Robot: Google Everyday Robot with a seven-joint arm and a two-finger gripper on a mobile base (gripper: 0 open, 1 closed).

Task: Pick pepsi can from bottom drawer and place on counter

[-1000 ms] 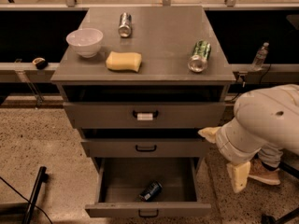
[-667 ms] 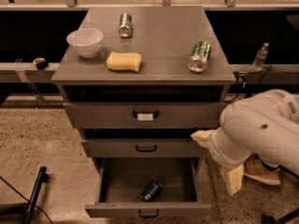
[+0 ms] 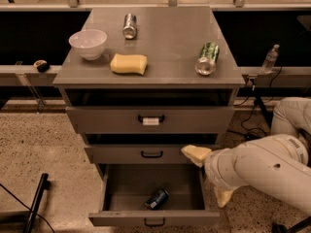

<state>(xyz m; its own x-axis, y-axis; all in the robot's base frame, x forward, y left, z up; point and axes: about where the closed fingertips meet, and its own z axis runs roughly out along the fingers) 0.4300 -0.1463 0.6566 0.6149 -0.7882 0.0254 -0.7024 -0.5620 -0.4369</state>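
Now, the tool (image 3: 210,176) hangs with its jaws spread, empty, at the right edge of the open bottom drawer (image 3: 121,218); the pepsi can (image 3: 157,198) lies tipped inside. Best swing left, descend, straddle its sides.

The grey tabletop (image 3: 165,38) carries four things: a white bowl (image 3: 88,42) at left, a yellow sponge (image 3: 129,63) just beside it, a silver can (image 3: 129,25) lying at the back, and a green-patterned can (image 3: 207,58) lying at right. The gripper (image 3: 204,177) hangs well below the front edge, fingers apart.
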